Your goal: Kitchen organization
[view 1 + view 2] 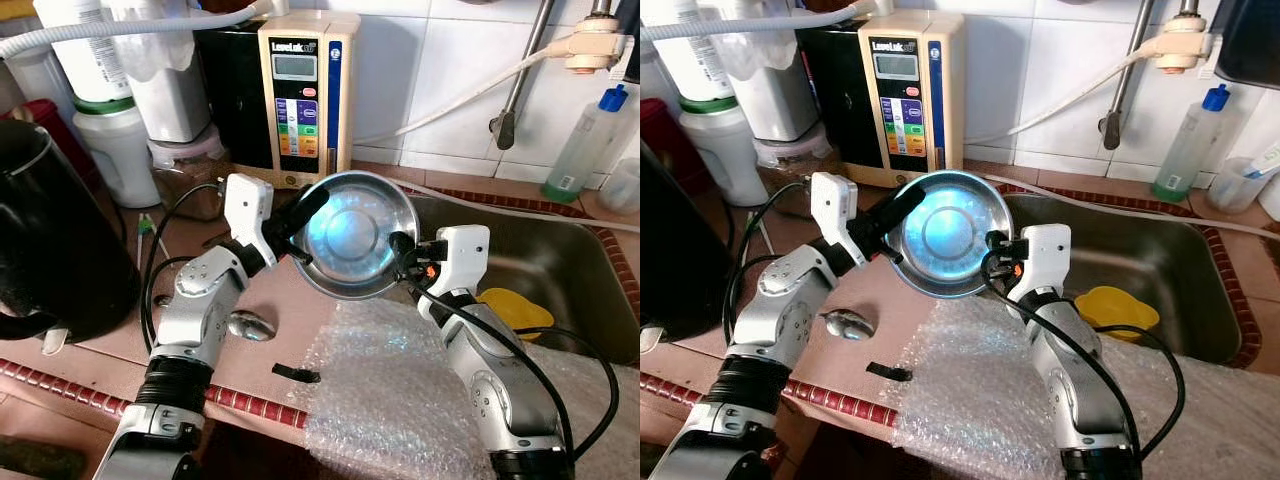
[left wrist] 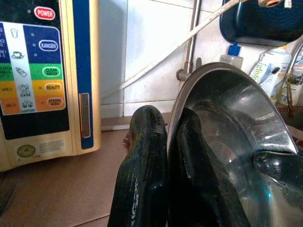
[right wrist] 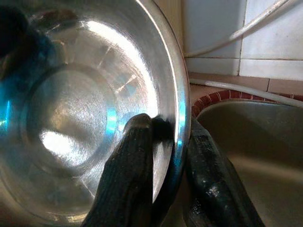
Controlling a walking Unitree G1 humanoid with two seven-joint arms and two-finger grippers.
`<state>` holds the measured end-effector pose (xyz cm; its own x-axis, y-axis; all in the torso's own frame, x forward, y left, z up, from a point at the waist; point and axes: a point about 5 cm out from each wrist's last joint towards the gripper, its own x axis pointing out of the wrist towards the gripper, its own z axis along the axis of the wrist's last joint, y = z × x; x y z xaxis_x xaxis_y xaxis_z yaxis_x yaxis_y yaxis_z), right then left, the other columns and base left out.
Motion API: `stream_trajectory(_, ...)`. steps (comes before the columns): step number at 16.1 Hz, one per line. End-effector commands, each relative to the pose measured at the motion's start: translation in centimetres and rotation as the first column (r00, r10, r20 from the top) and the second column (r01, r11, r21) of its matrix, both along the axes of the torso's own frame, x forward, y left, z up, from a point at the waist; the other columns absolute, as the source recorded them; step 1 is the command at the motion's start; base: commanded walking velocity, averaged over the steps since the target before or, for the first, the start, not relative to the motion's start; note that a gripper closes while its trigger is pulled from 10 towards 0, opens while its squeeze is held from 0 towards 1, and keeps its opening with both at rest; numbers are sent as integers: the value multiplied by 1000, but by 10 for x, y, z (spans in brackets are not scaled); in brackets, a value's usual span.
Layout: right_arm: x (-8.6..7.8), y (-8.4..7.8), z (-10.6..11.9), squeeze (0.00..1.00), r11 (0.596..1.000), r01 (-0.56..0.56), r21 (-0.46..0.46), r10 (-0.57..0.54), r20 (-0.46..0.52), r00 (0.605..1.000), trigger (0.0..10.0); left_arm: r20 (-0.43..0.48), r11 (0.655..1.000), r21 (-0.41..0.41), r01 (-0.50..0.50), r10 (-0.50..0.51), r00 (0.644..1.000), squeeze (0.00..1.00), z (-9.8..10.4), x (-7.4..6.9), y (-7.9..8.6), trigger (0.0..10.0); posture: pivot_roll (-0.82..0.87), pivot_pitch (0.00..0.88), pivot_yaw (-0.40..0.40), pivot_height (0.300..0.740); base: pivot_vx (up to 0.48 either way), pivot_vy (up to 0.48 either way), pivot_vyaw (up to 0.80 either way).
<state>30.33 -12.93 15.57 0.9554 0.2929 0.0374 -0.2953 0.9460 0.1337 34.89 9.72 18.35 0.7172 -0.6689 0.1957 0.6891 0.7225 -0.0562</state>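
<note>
Two hands hold one steel bowl [image 1: 350, 233] tilted up above the tabletop [image 1: 120, 350], between the water machine and the sink [image 1: 560, 270]: the left hand [image 1: 298, 218] is clamped on its left rim, one finger inside and one behind, and the right hand [image 1: 402, 250] is clamped on its right rim in the same way. One beige and black water machine [image 1: 303, 95] stands at the far wall, marked "LeveLuk" at the top; its buttons read POWER, KANGEN, CLEAN WATER, BEAUTY and STRONG ACIDIC. One sheet of bubble wrap [image 1: 390, 390] lies on the near tabletop below the bowl, and one spoon [image 1: 250, 325] lies just left of it. One yellow object [image 1: 515, 308] sits in the sink. One clear bottle [image 1: 590, 145] with a blue cap stands at the far right.
</note>
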Motion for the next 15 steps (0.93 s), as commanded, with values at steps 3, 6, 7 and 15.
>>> stream_trajectory(3, -4, -23, -4, 0, 992, 89, -89, -91, -27, 995, 0, 64, 993, 60, 100, -104, 993, 0, 9, -5, -13, 0, 55, 19, 38, 740, 0, 0, 0)
stream_trajectory(6, -10, -39, 1, 0, 986, 126, -112, -129, -19, 992, 0, 72, 987, 117, 109, -118, 990, 1000, 8, 0, -13, 0, 39, 17, 44, 740, 0, 0, 0)
stream_trajectory(7, -11, -45, 3, 0, 983, 145, -112, -148, -13, 989, 0, 75, 985, 133, 110, -121, 990, 1000, 9, 2, -15, 7725, 39, 16, 47, 740, 0, 0, 0)
stream_trajectory(15, -10, -59, 11, 0, 955, 285, -82, -285, 10, 958, 0, 67, 948, 200, 246, -264, 962, 1000, 8, -3, -30, 10000, 48, 22, 51, 740, 0, 0, 0)
